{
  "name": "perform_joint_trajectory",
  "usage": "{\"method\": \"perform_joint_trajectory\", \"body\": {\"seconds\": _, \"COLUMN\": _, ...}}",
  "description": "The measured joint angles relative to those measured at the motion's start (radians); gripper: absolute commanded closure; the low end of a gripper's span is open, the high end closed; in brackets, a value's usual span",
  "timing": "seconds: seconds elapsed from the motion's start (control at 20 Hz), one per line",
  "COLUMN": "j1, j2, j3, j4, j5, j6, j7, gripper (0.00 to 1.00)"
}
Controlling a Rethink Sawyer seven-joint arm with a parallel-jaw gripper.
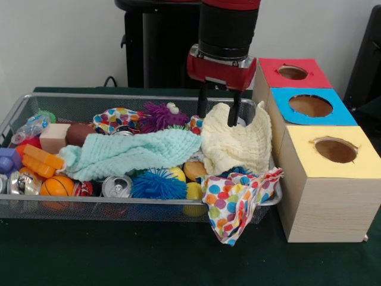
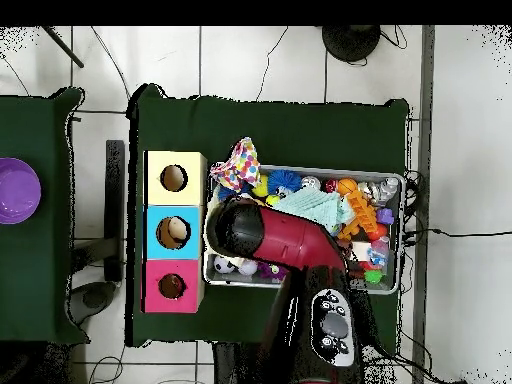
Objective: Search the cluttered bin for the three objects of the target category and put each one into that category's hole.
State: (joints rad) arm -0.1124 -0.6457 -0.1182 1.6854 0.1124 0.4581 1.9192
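At the bin's right end, front view, the claw hangs with its two black fingers spread either side of a raised fold of the cream cloth. Fingers open, nothing gripped yet.

Likely step: pinch that cloth, so cloths look like the target category. Other candidates: mint cloth draped across the middle, polka-dot cloth hanging over the wire bin front-right corner.

Doing it well:
- Close on the peak of the fold, not the flat, so both fingers catch fabric.
- Lift straight up until the tail clears the rim; cream edge touches the mint cloth and may drag it.
- Which hole is right, I can't tell: red box, blue box, yellow box all sit just beside the bin's right side.

Room:
- Box wall is close beside the claw, little sideways margin there.
- Above is open.
- Overhead view: arm covers that bin end, boxes in a row beside it, green table bare beyond.
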Motion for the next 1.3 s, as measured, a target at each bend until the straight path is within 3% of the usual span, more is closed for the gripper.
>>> {"method": "perform_joint_trajectory", "body": {"seconds": 0.5, "j1": -0.073, "j2": 0.011, "j3": 0.031, "j4": 0.004, "j5": 0.033, "j6": 0.000, "j7": 0.000, "gripper": 0.00}}
{"method": "perform_joint_trajectory", "body": {"seconds": 1.3, "j1": -0.111, "j2": 0.033, "j3": 0.069, "j4": 0.030, "j5": 0.061, "j6": 0.000, "j7": 0.000, "gripper": 0.00}}
